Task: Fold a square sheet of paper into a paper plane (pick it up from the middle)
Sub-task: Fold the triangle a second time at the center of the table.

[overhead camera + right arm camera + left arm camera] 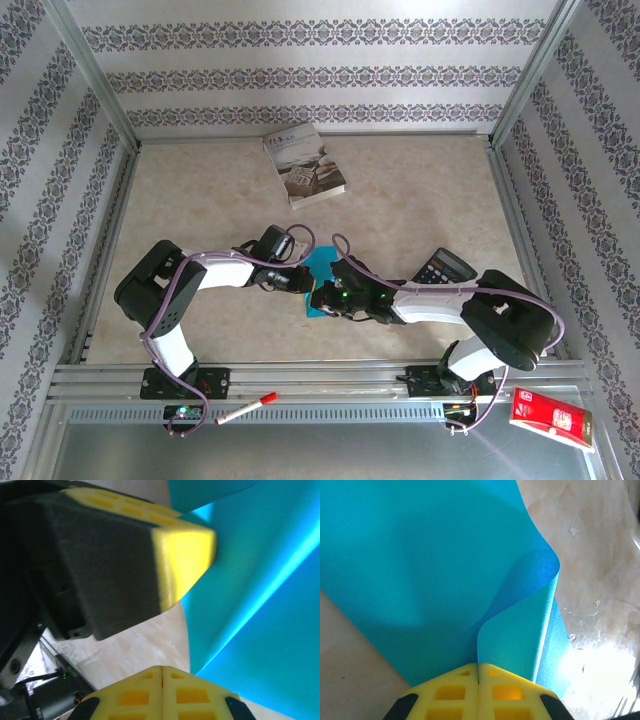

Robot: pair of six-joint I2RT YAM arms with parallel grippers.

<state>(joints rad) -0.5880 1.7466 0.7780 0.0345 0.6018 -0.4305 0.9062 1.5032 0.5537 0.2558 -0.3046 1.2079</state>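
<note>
Paper [322, 262] mostly hidden under the arms from above, cropped in both wrist views, calculator [443, 266] partly behind right arm, book [305, 165] print unreadable

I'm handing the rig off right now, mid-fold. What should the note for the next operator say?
Left gripper: shut, pinching the sheet, which curls up from its tips.
Right gripper: shut, right beside the sheet; whether it grips paper is unclear.
Sheet: mid-table between the two grippers, bent, with one straight crease visible in the right wrist view. The book lies at the far edge and the calculator to the right, both apart from the paper.
Done: sheet in hand, at least one fold started.
Left: the remaining folds; no pointed plane shape yet.
</note>
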